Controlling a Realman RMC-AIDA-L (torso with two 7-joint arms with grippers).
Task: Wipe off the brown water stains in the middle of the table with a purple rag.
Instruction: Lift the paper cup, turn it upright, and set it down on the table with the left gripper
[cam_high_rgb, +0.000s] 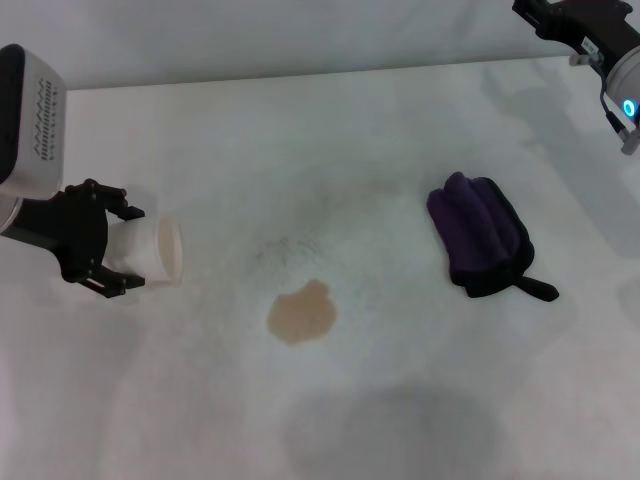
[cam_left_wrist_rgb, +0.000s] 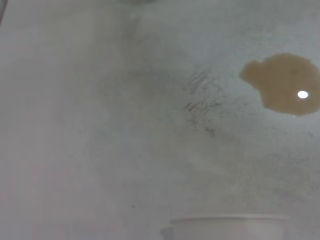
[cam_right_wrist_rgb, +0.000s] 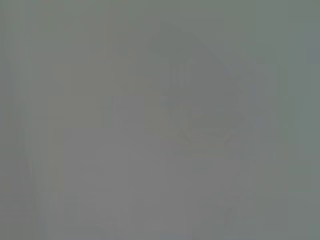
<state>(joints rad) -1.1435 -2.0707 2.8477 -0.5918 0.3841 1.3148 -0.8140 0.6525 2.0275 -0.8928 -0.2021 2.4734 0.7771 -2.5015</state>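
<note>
The brown water stain (cam_high_rgb: 302, 313) is a tan blotch near the middle of the white table (cam_high_rgb: 400, 120); it also shows in the left wrist view (cam_left_wrist_rgb: 285, 82). The purple rag (cam_high_rgb: 482, 234), a dark bundle with black edging and strap, lies to the stain's right. My left gripper (cam_high_rgb: 118, 248) is at the left, open around a white cup (cam_high_rgb: 155, 250) on its side, mouth toward the stain. The cup's rim shows in the left wrist view (cam_left_wrist_rgb: 227, 220). My right gripper (cam_high_rgb: 575, 30) is raised at the far right corner, away from the rag.
A faint grey speckled smudge (cam_high_rgb: 285, 250) lies just beyond the stain, also in the left wrist view (cam_left_wrist_rgb: 202, 102). The table's far edge (cam_high_rgb: 300, 75) runs across the back. The right wrist view shows only plain grey.
</note>
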